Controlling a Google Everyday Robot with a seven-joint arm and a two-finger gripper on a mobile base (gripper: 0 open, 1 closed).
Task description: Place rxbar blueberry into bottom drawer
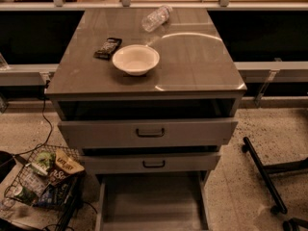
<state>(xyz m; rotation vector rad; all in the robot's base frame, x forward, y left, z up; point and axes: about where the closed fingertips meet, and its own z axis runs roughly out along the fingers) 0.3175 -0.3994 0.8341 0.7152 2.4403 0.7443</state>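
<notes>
The rxbar blueberry, a small flat bar in a dark wrapper with pale lettering, lies on the grey cabinet top, just left of a white bowl. The bottom drawer is pulled wide open at the foot of the cabinet, and its plain grey inside holds nothing. The gripper and arm are not in view.
A white bowl stands near the bar and a clear plastic bottle lies at the back. The top drawer and middle drawer stick out partly. A wire basket of snack packs sits on the floor at left, and black wheeled legs at right.
</notes>
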